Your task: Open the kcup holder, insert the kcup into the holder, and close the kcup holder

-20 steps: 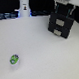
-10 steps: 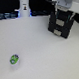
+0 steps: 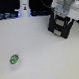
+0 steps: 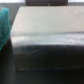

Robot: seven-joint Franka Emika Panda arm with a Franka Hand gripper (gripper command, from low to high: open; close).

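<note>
Exterior view has my hand [image 3: 62, 17] over the black boxy drawer-style kcup holder [image 3: 61, 27], grip unclear, tiny light green-topped kcup [image 3: 15, 59] well apart on the white surface [image 3: 42, 52], so I'd pinch its sides.

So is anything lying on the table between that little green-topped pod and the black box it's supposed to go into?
Nothing visible. The kcup sits alone on the white table, with only bare surface between it and the kcup holder. The gripper is over at the holder, far from the pod.
</note>
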